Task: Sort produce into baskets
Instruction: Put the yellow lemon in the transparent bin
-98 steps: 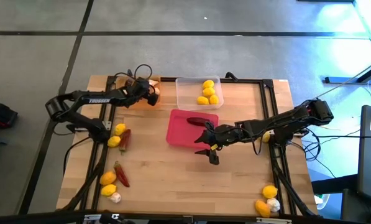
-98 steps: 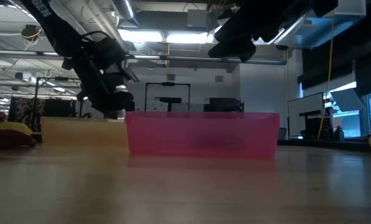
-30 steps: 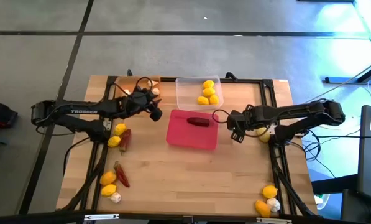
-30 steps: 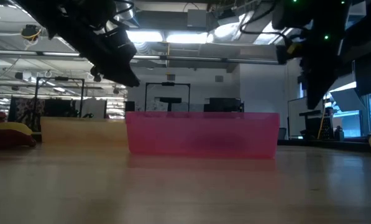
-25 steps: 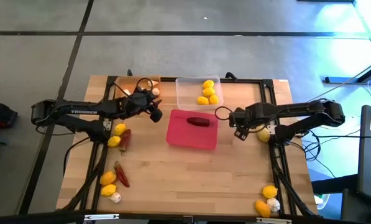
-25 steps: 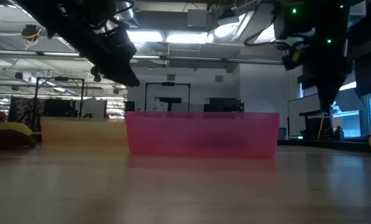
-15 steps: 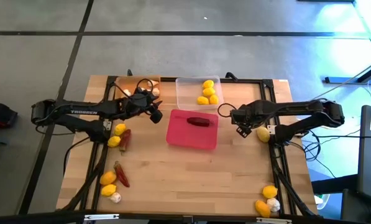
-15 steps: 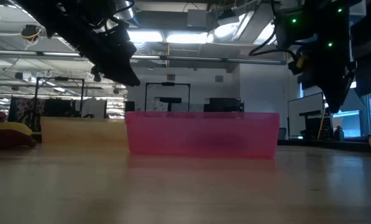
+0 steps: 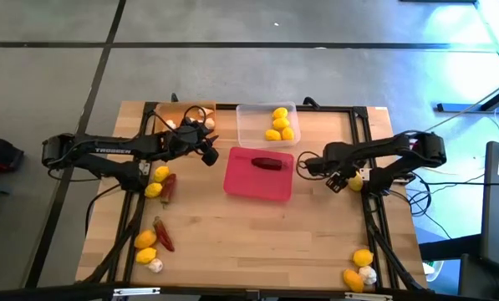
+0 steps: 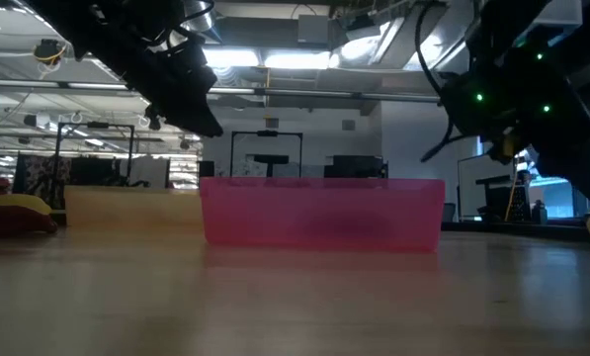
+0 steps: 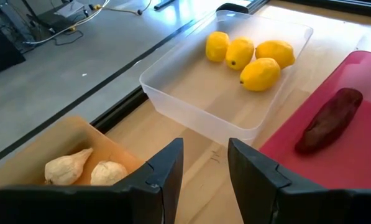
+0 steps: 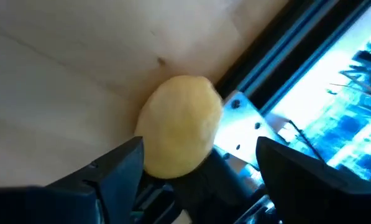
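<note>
A wooden table (image 9: 257, 230) on a grey workshop floor carries three baskets: the orange tray (image 9: 182, 117) at the far left with at least three garlic bulbs (image 11: 86, 168), the clear tray (image 9: 249, 125) with four lemons (image 9: 279, 124), and the pink tray (image 9: 241, 180) with one dark chili (image 9: 267, 163). Unsorted produce lies along the left edge, at the near left corner and at the near right corner. We see the left gripper (image 9: 207, 153) hovering between the orange and pink trays, fingers (image 11: 160, 180) parted and holding nothing. The right gripper (image 9: 343, 178) sits at the table's right edge beside a loose lemon (image 12: 179, 124), which rests against the black frame rail (image 12: 266, 68). Its fingers (image 12: 120, 165) are spread wide, still short of the lemon and not yet closed on it. We judge the step in hand to be the pick-up of this lemon for the clear tray. Risks from here: the rounded lemon may roll or squirt out if the fingers close off-centre; a finger may strike the rail or the metal bracket (image 12: 244, 115) just beside the fruit, blocking closure; a low approach may push the lemon along the rail rather than capture it.
</note>
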